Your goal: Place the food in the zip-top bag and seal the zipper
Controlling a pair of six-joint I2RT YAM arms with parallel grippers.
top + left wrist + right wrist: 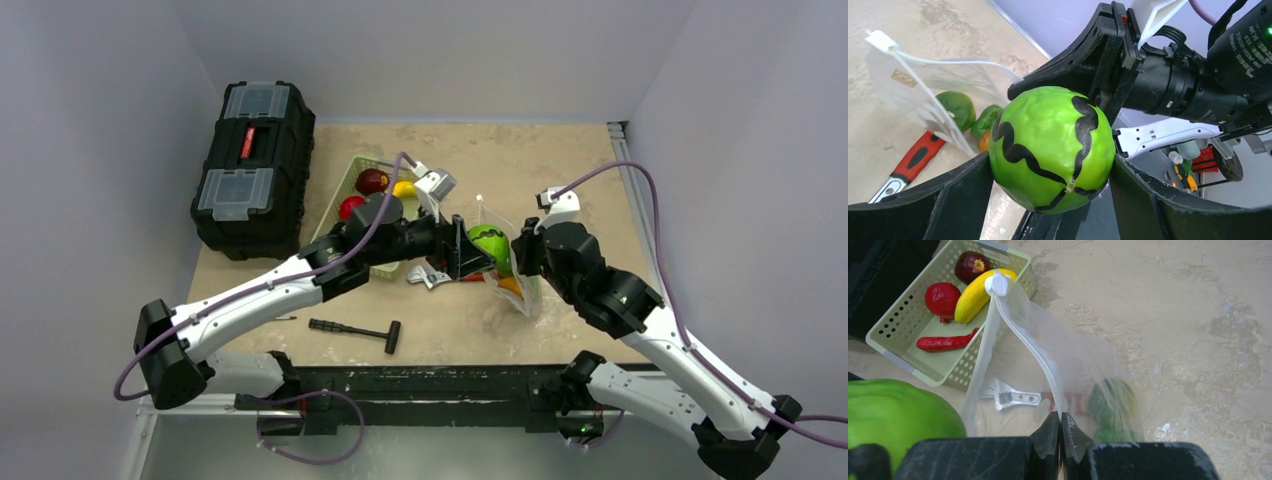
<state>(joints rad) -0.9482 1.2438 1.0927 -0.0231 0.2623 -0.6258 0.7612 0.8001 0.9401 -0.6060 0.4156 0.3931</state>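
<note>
My left gripper (pixel 1050 170) is shut on a green toy melon with black wavy stripes (pixel 1050 147), held just above the open mouth of the clear zip-top bag (pixel 515 270). The melon shows in the top view (pixel 490 245) and at the right wrist view's left edge (pixel 893 412). My right gripper (pixel 1061 422) is shut on the bag's zipper strip (pixel 1035 355) and holds the mouth up; its white tab (pixel 996 285) is at the far end. Green and orange food pieces (pixel 960 112) lie inside the bag (pixel 1058 375). A dark red fruit (pixel 972 266), banana (pixel 975 292), red round fruit (pixel 943 297) and red chili (pixel 945 342) lie in the basket.
The pale green basket (pixel 898 330) stands to the left of the bag, next to a black toolbox (pixel 255 165). An adjustable wrench with a red handle (pixel 1015 397) lies under the bag. A black hammer (pixel 355 330) lies near the front edge.
</note>
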